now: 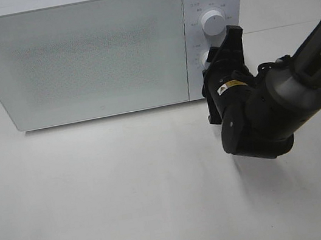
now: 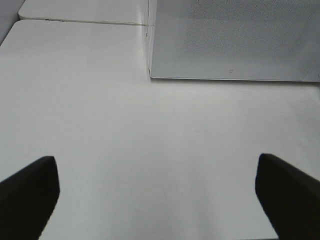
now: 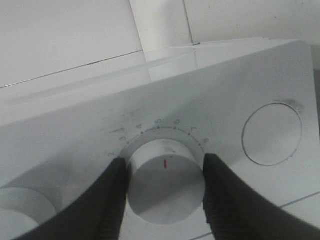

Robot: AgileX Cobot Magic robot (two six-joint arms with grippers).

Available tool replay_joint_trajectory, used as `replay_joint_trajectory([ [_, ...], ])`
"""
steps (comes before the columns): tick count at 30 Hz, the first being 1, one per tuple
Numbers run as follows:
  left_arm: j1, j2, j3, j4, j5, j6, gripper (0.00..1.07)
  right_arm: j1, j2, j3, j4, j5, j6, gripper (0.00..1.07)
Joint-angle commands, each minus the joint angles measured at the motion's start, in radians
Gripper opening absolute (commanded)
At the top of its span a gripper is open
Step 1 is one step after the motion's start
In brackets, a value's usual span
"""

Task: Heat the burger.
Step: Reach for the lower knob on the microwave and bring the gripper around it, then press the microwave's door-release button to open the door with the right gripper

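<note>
High view: the microwave [image 1: 75,54] door is shut and no burger shows anywhere; I judge it sits inside. Your right arm [image 1: 299,66] reaches in from the right edge to the lower dial [image 1: 204,58], centre right. Left wrist view: the left jaws are spread wide, holding nothing, over bare table [image 2: 125,125]. Right wrist view: the right jaws stand partly open, gripping the lower dial [image 3: 165,185] on both sides — its turning axis runs straight between them.

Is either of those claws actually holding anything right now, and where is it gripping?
The right claw pinches the numbered dial on the microwave by its round sides. The left claw is open and holds nothing.
</note>
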Motion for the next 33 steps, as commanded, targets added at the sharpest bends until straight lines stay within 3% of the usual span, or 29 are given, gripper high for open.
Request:
replay_joint_trajectory([
  [1,0.003,-0.017,0.001,-0.002,-0.006,0.000,1.00,-0.007,-0.011,-0.036,-0.104,-0.190,-0.028,0.05],
  [15,0.003,-0.017,0.001,-0.002,-0.006,0.000,1.00,-0.007,-0.011,-0.036,0.084,-0.190,-0.087,0.28],
  [27,0.003,-0.017,0.001,-0.002,-0.006,0.000,1.00,-0.007,-0.011,-0.023,0.107,-0.190,-0.117,0.61],
  [33,0.003,-0.017,0.001,-0.002,-0.006,0.000,1.00,0.012,-0.011,0.004,0.097,-0.181,-0.157,0.68],
])
